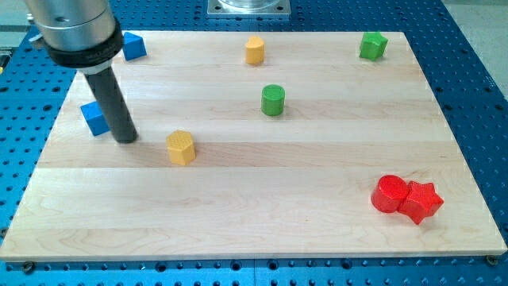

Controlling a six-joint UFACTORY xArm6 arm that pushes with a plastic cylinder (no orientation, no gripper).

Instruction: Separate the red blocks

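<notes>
At the view's far left, the dark rod comes down from a grey cylinder at the top corner, and my tip [125, 140] rests on the wooden surface [238, 222]. There is no pincer on this arm, so nothing is clenched, released or grasped; the rod simply ends in the tip.

Just to the left of the rod, touching it or very nearly so, sits a blue block [94, 118], partly hidden behind the rod, its shape hard to make out. A second blue block [133, 46] lies higher up, near the view's top edge, beside the grey cylinder.

Near the tip on its right lies a yellow block [181, 148] with faceted sides, apart from the rod. Further right and toward the view's top stands a yellow cylinder-like block [254, 50], close to the surface's far edge. Below it, around the middle of the surface, stands a green cylinder [273, 100].

Near the top right corner lies a green block [372, 46] of irregular, angular shape.

The two red blocks are at the view's lower right, well apart from my tip and from every other block. The left one is a rounded red block [390, 194]; the right one is a red star [421, 202]. They touch each other, side by side, with no gap showing between them.
</notes>
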